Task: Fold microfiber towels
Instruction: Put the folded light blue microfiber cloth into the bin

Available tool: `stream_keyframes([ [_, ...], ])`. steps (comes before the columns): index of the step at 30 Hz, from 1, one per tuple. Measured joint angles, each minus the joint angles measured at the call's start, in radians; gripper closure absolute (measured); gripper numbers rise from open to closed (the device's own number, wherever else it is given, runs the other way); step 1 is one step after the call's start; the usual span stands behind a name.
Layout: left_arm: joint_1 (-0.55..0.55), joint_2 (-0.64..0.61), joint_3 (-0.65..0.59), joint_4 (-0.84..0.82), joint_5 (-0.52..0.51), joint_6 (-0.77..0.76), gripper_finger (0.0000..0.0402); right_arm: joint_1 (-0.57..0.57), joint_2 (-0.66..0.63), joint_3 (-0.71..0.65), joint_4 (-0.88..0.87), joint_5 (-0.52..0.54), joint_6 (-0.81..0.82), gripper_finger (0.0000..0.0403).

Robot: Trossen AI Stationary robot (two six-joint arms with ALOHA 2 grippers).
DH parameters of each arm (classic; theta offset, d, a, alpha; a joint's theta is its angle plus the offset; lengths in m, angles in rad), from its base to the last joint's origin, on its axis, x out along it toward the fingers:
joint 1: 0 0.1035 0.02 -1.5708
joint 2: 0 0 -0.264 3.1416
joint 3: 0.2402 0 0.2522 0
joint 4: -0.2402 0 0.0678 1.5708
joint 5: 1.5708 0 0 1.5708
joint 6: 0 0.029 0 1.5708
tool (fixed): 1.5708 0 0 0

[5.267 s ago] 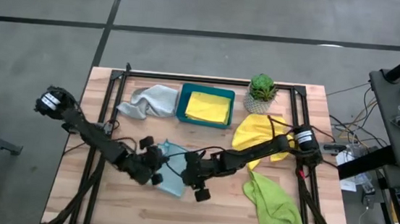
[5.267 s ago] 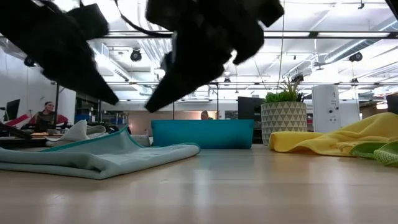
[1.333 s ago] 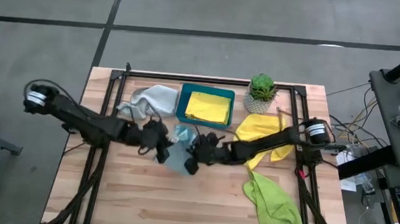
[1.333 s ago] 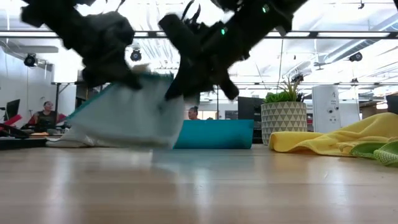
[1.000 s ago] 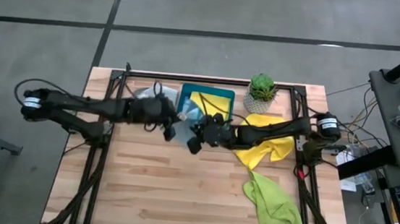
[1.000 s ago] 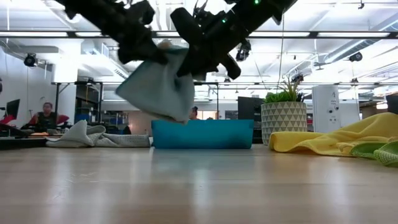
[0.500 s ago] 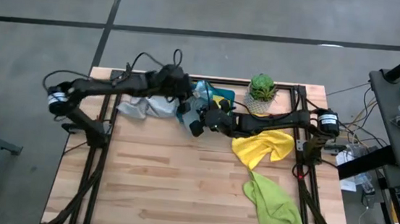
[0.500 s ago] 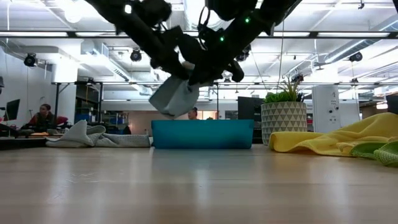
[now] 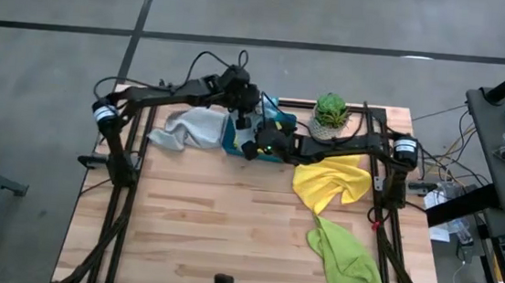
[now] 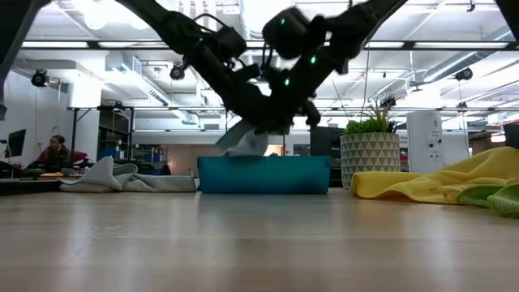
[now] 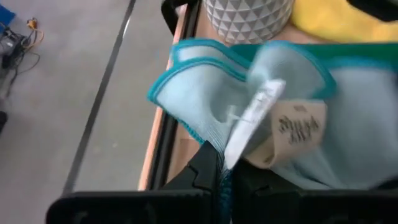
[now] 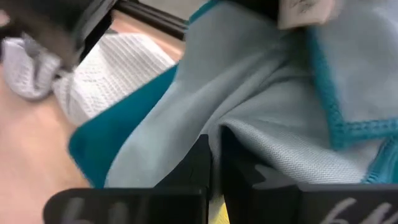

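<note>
Light blue towel [image 10: 246, 139], folded, pinched by left gripper [image 9: 244, 115] and right gripper [image 9: 254, 145] over teal tray [image 10: 263, 174]. Grey towel [image 9: 185, 126], yellow towel [image 9: 329, 184], lime green towel [image 9: 346, 255] left unfolded.

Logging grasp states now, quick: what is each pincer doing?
Left pincer: shut on the light blue towel, over the teal tray.
Right pincer: shut on the same towel.

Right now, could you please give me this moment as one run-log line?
phase: placing folded light blue towel into teal tray | left gripper: shut on towel | right gripper: shut on towel | unfolded: grey, yellow, green
</note>
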Motion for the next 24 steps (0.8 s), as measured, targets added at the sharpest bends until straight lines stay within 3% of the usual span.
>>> stream_keyframes([
  [11, 0.029, 0.153, 0.082, 0.005, 0.190, 0.075, 0.0401, -0.010, 0.047, 0.010, -0.003, -0.035, 0.012, 0.0390],
  [19, 0.025, 0.189, 0.081, 0.021, 0.191, 0.061, 0.0401, -0.010, 0.043, 0.010, -0.078, -0.070, 0.039, 0.0390],
  [24, 0.025, 0.193, 0.080, 0.029, 0.170, 0.018, 0.0371, -0.010, 0.042, 0.013, -0.102, -0.072, 0.058, 0.0382],
])
